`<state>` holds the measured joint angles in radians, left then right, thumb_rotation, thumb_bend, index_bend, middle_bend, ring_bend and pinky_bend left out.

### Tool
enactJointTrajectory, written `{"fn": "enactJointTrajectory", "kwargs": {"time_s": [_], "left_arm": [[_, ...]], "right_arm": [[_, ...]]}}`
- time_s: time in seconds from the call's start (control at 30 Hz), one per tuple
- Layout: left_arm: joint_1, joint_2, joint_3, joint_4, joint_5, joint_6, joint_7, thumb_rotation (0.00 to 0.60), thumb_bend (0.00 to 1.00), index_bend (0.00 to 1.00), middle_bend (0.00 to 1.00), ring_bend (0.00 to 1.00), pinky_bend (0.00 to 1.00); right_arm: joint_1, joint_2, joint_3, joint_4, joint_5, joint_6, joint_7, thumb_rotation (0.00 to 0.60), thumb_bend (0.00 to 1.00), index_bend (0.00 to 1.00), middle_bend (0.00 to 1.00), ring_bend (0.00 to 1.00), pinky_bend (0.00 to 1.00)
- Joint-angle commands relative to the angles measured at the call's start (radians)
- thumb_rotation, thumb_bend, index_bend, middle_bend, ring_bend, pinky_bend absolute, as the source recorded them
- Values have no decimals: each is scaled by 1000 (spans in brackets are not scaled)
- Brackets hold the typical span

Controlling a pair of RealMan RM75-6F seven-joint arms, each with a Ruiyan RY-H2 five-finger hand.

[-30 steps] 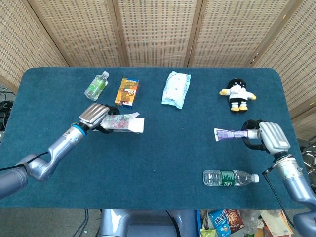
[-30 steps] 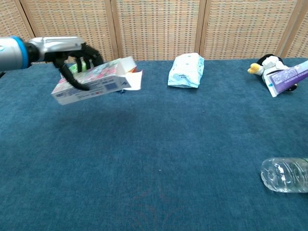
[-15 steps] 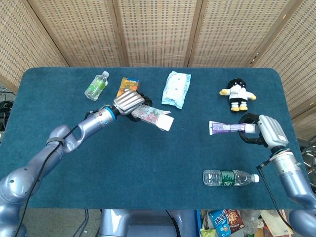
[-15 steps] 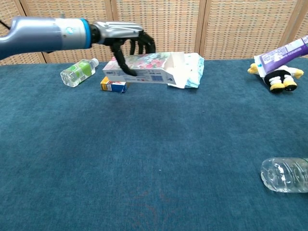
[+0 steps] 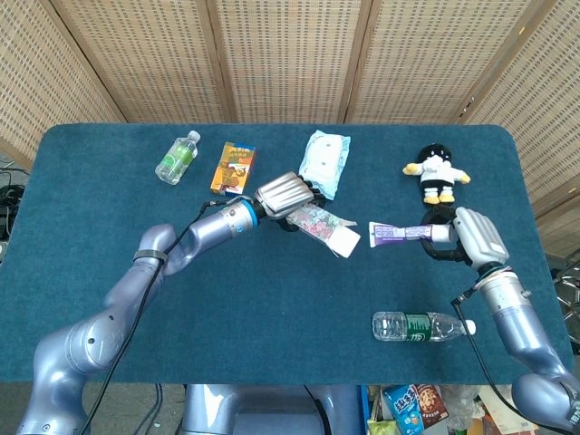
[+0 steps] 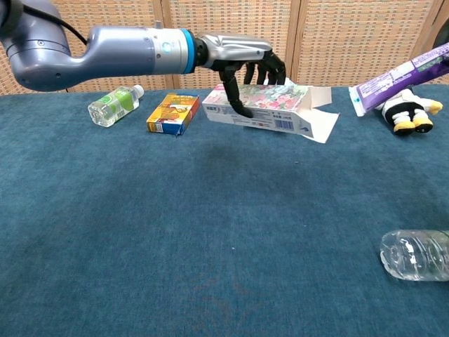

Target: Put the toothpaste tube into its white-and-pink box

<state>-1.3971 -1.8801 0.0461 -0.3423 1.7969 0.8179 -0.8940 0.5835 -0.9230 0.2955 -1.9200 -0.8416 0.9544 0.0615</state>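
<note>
My left hand (image 5: pixel 285 195) (image 6: pixel 242 60) grips the white-and-pink box (image 5: pixel 324 226) (image 6: pixel 268 107) above the middle of the table, its open flap end pointing right. My right hand (image 5: pixel 471 237) holds the purple toothpaste tube (image 5: pixel 399 234) (image 6: pixel 400 76) by its cap end, the flat tail pointing left toward the box. A small gap separates the tube's tail from the box flap. In the chest view the right hand itself is out of frame.
A green-labelled bottle (image 5: pixel 177 157), an orange box (image 5: pixel 233 169) and a pale blue packet (image 5: pixel 323 162) lie at the back. A plush doll (image 5: pixel 436 173) sits at back right. A clear water bottle (image 5: pixel 422 326) lies near the front right edge of the blue table (image 5: pixel 272 308).
My left hand has carried the box from the left side to the table's middle. My right hand has brought the tube leftward, closing the gap between the two.
</note>
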Motion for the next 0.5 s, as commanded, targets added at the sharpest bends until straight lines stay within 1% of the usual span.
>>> {"fn": "enactJointTrajectory", "kwargs": {"time_s": [0.03, 0.23, 0.37, 0.5], "left_arm": [[-10, -8, -2, -2, -12, -4, 11, 600, 313, 420, 413, 364, 407], [-24, -21, -5, -17, -36, -7, 29, 600, 313, 420, 413, 364, 407], [-39, -30, -10, -27, -52, -8, 49, 600, 313, 420, 413, 364, 407], [-46, -31, -13, -36, -65, -10, 66, 600, 313, 420, 413, 364, 407]], "right_arm": [[5, 4, 2, -17, 23, 9, -15, 600, 648, 653, 590, 417, 399], [14, 23, -2, -60, 86, 9, -51, 600, 662, 653, 590, 417, 400], [31, 29, 0, -84, 149, 0, -68, 600, 669, 653, 590, 418, 401], [45, 35, 4, -103, 183, -12, -73, 600, 673, 653, 590, 419, 401]]}}
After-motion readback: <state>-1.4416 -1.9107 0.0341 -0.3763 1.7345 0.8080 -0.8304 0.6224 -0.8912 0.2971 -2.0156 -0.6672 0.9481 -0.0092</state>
